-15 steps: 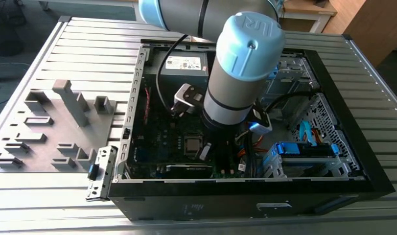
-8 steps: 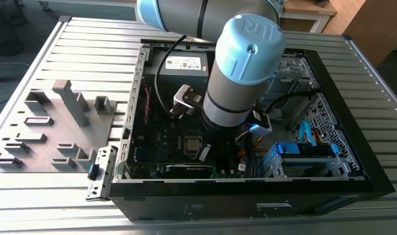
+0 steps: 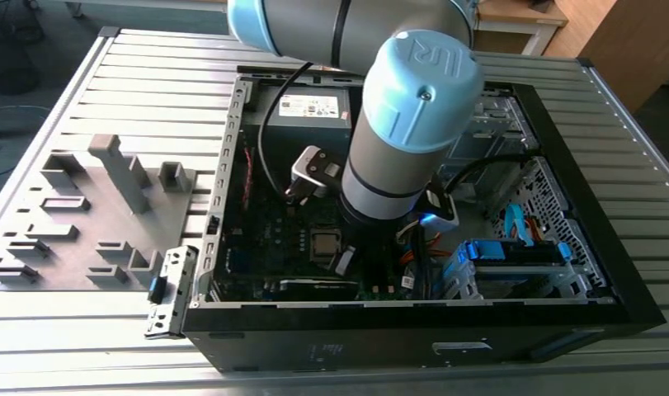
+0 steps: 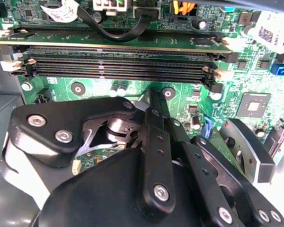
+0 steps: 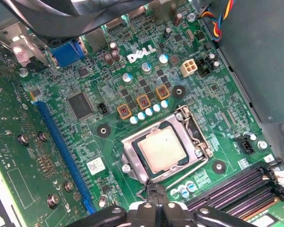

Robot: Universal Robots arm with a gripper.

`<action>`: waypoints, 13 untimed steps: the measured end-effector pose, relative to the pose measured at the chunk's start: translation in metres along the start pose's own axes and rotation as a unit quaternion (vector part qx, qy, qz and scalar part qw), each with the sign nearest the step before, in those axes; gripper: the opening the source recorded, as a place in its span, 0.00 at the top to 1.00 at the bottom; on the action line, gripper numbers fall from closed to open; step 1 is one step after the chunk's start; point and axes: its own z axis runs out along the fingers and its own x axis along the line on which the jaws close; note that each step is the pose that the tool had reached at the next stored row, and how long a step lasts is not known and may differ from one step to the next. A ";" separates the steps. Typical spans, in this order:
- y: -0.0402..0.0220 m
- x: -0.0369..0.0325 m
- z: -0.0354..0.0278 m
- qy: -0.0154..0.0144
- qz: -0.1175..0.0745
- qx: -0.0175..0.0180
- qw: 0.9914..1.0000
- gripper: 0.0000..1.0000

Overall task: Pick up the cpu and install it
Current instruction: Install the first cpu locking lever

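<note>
Jaws clenched tight with nothing pinched between them, gripper [image 5: 156,204] tip hanging low over the motherboard [image 5: 85,142]. Just past that tip, the cpu [image 5: 161,149] lying flat in the socket frame [image 5: 132,163], silver top up, frame closed around it, retention lever off to one side. Square chip, so no real long axis to line up on. Beyond the socket frame, a row of capacitors, then the blue ports. Whole thing inside the computer case [image 3: 598,272] on the slatted table [image 3: 147,91].
</note>
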 end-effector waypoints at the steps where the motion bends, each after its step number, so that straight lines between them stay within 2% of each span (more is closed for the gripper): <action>1: -0.0001 0.0003 -0.0001 -0.001 0.000 0.000 1.000 0.88; 8: -0.0003 0.0010 -0.0028 -0.005 0.000 -0.003 1.000 0.88; 13: -0.0001 0.0010 -0.0061 -0.007 0.000 -0.004 1.000 0.88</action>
